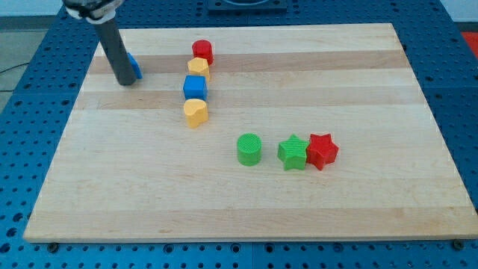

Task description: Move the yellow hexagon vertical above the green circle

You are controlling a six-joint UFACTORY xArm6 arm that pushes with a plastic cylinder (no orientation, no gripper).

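A pale wooden bench (358, 90) with visible plank grain lies on a blue perforated base (26, 97) dotted with small holes. The blocks look like matte moulded plastic with faintly ridged tops. Near the view's top, slightly left of centre, four blocks form a tight column: a red cylinder (202, 51) at the top, the yellow hexagon (198, 68) just below and touching it, a blue cube (195, 87) under that, and a yellow heart-shaped block (196, 113) at the bottom. Lower and right of centre, the green circle (249, 149), a short cylinder, stands alone; just to its right a green star (293, 153) touches a red star (323, 151). The yellow hexagon sits well apart from the green circle, up and to the left of it. The arm ends in a dark, smooth, round rod leaning slightly in from the view's top-left corner; my tip (127, 82) rests on the bench near its top-left area, far left of the column, right beside a small blue block (135, 67) partly hidden behind the rod, its shape unclear. There is no claw, only the rod. No writing or labels can be read.
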